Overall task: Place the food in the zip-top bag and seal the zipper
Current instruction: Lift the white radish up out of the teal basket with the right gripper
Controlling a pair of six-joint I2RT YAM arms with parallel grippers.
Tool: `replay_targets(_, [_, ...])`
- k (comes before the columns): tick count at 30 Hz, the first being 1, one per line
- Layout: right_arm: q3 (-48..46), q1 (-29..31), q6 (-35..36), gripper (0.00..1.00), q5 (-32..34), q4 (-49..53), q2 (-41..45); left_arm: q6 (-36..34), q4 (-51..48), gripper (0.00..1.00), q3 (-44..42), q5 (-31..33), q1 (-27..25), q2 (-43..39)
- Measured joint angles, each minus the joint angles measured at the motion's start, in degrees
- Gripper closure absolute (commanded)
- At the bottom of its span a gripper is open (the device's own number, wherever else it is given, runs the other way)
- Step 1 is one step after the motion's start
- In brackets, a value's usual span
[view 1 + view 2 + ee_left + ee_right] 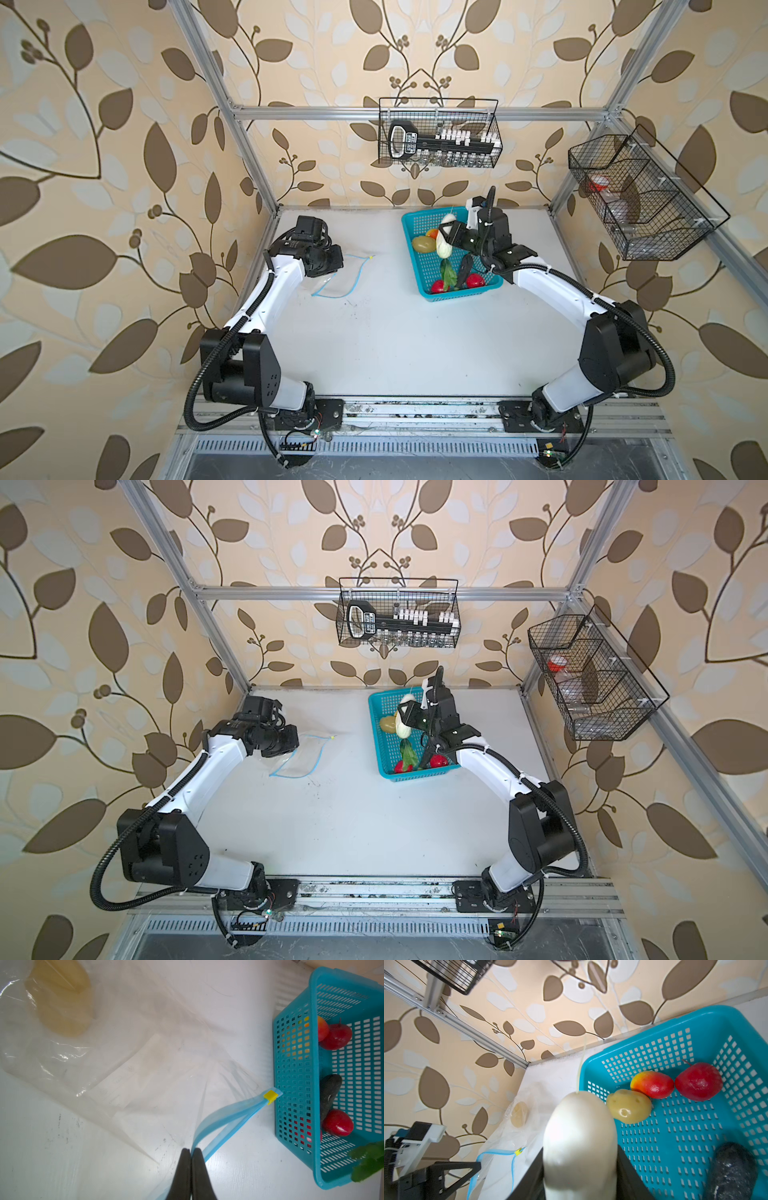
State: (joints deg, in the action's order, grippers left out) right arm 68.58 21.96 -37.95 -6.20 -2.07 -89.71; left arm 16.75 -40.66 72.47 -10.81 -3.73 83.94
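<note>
The clear zip-top bag (332, 279) (124, 1053) lies flat on the left of the table, with one tan potato (60, 999) inside it. My left gripper (191, 1150) is shut on the upper lip of the blue zipper (226, 1118), and the mouth gapes. The yellow slider (270, 1096) sits at the far end. My right gripper (580, 1167) is shut on the white oblong vegetable (580, 1136) (444, 244), held above the turquoise basket (409, 232). In the basket lie a potato (629, 1108), a red-yellow fruit (653, 1084), red fruits (698, 1081), an eggplant (465, 268) and green leaves (448, 274).
A black wire basket (438, 133) hangs on the back wall and another wire basket (640, 195) on the right wall. Aluminium frame posts stand at the table's back corners. The turquoise basket stands close to the slider end of the bag.
</note>
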Motion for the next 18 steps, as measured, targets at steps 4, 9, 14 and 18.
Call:
replay_targets(4, [-1.92, 0.00, -1.07, 0.69, 0.17, -2.86, 1.51, 1.53, -1.01, 1.00, 0.96, 0.42, -0.11, 1.31])
replay_targets(9, [-3.48, 0.17, -2.12, 0.69, 0.44, -4.96, 2.54, 3.10, -2.99, 1.00, 2.03, 1.46, -1.18, 1.86])
replay_targets(14, [-4.57, 1.07, -3.23, 0.71, 2.23, -7.50, 4.00, 4.61, -4.74, 1.00, 5.35, 1.90, -2.71, 2.91])
replay_targets(18, [-6.88, 1.55, -4.72, 0.71, 3.67, -10.73, 5.51, 5.22, -5.55, 1.00, 7.56, 2.16, -3.85, 4.15])
